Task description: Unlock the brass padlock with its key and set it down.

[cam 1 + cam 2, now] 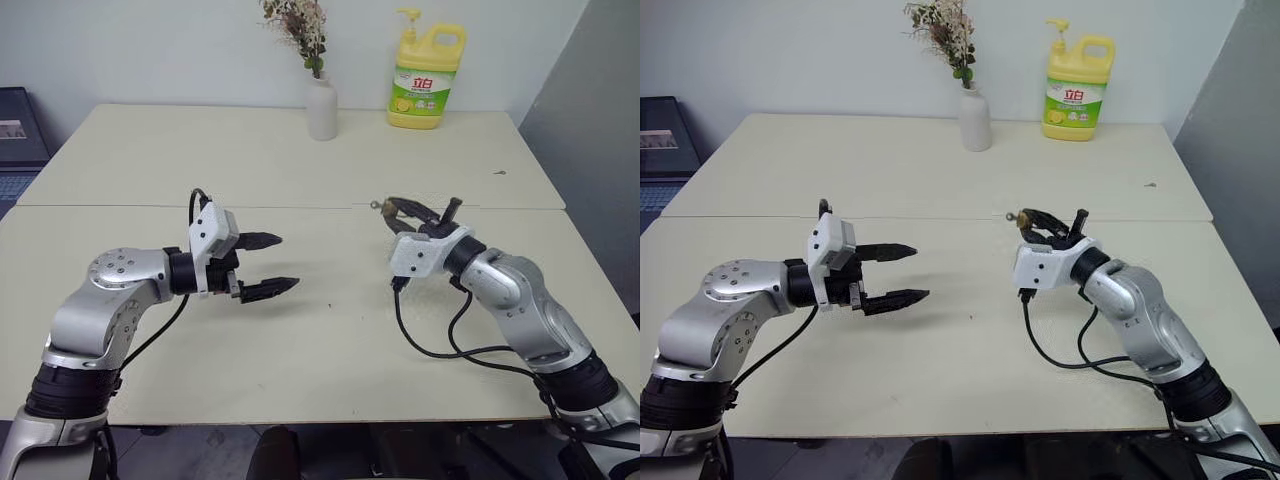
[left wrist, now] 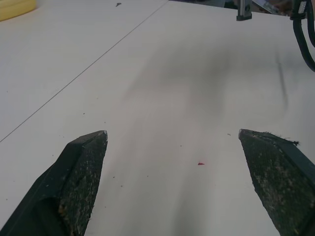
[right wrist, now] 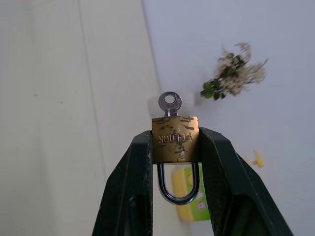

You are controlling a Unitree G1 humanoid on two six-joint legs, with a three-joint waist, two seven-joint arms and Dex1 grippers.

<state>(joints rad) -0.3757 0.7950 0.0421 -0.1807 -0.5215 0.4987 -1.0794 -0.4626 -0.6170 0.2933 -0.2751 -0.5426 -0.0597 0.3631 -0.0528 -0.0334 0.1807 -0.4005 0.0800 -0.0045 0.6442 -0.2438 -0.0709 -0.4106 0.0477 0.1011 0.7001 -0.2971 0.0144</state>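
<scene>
Pale wall and a cream worktop (image 1: 300,160) made of two slabs pushed together fill most of what I see, with a seam running across between them. Against the wall stand the only containers. One is a yellow dish-soap jug (image 1: 426,78) with a pump top and a green label; I cannot tell how full it is. Beside it is a white vase (image 1: 321,108) holding a sprig of dried flowers (image 1: 300,25). Both are well apart from my arms, so I judge them irrelevant to the job.

My left end effector (image 1: 265,264) hangs above the near slab, its two black fingers spread wide with nothing between them, pointing across toward my right side. I read that as readiness to take the key.

My right end effector (image 3: 173,147) is raised clear of the worktop and pinches the brass padlock (image 3: 174,139) by its two flat sides. The body is gripped between the fingertips and the silver shackle (image 3: 178,186) hangs back toward my wrist. Holding it this way leaves the keyhole end facing outward. The key (image 3: 170,103) is seated there, with its round head sticking free beyond the fingers. The shackle looks closed, so in my judgement the turn of the key is not yet done.
</scene>
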